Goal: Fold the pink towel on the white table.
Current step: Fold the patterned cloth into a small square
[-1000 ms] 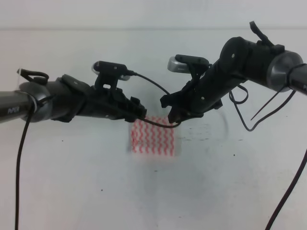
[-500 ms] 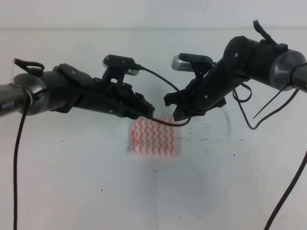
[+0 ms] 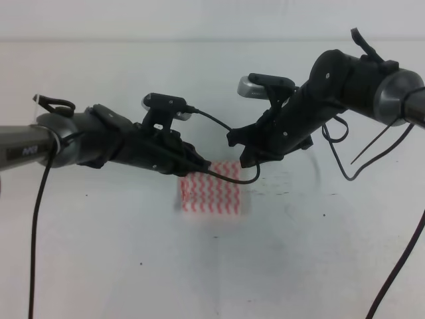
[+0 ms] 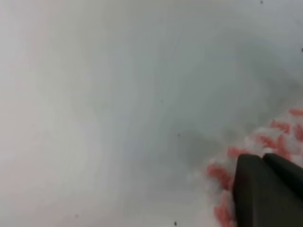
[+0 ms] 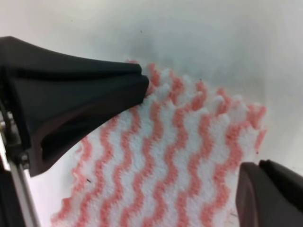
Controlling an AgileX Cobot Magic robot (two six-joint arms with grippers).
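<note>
The pink towel lies folded into a small rectangle on the white table. My left gripper is low at the towel's far left corner. In the left wrist view two dark fingertips show close together, over the towel's edge. My right gripper hovers at the towel's far right corner. In the right wrist view its fingers are close together at the bottom right, with the left gripper at the left. The towel lies between the grippers, not held.
Black cables hang from both arms; one loops over the towel's far edge and another dangles at the right. The table carries small dark specks to the right of the towel.
The left arm reached right over the towel's far edge, then dropped lower and drew back slightly to the left. The right arm shifted a little right early on and then stayed. The towel stayed put.
</note>
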